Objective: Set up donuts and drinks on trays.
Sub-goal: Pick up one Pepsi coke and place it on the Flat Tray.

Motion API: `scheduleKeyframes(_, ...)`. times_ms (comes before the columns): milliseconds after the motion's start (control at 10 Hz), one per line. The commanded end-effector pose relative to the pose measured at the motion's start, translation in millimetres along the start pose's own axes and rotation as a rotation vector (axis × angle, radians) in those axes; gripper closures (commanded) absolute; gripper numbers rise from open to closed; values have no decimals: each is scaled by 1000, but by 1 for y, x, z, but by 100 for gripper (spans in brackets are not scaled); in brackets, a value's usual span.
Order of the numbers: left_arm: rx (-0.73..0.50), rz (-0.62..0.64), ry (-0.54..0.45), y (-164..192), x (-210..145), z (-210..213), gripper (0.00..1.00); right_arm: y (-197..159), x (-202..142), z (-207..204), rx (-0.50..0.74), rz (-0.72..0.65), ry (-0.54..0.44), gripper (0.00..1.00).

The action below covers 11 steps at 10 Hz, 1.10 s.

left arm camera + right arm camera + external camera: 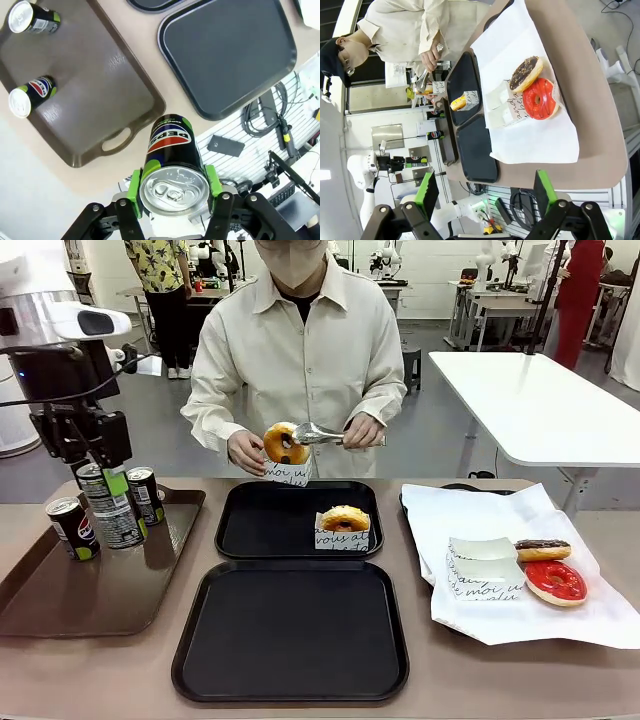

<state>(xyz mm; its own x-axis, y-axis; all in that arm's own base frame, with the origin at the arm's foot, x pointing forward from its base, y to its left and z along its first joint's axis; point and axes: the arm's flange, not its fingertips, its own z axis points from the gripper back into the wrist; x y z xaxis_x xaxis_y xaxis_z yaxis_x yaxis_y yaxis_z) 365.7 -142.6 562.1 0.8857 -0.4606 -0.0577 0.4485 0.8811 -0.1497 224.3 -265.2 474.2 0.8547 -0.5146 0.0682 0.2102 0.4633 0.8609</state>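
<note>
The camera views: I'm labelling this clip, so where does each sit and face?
Front: fixed between the arms, faces the person across the table; left claw holds a can.
Left wrist: looks down past the can onto the brown tray.
Right wrist: rolled sideways, high over the table; open right claw below.
Front and right wrist share the red donut.

The worktop [450, 670] is a pale brown surface. At the robot's left a long brown tray [90, 600] lies on it, set a little at a slant. In the middle lie two trays, the far black tray [265, 530] and the near black tray [290, 630] — just beside each other. At the right a white paper sheet [480, 510] is spread out — a dark rim [404, 502] shows under its far left edge.
</note>
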Motion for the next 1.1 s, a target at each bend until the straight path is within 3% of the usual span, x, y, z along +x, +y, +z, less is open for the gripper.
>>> scheduleKeyframes(0, 27, 22, -26, -5, 20, -7, 41, -1, 1, -1, 15, 11, -2, 0)
scheduleKeyframes(300, 70, 73, -124, -27, 58, -32, 41, -1, 1, -1, 15, 11, -2, 0)
scheduleKeyframes(600, 53, 106, -106, -44, 89, -58, 41, -1, 1, -1, 15, 11, -2, 0)
scheduleKeyframes(700, 72, 83, -64, -39, 81, -48, 41, -1, 1, -1, 15, 11, -2, 0)
scheduleKeyframes(900, 102, -77, 87, -16, -9, -7, 41, -1, 1, -1, 15, 11, -2, 0)
scheduleKeyframes(1000, 124, -121, 74, -12, -35, -2, 41, -1, 1, -1, 15, 11, -2, 0)
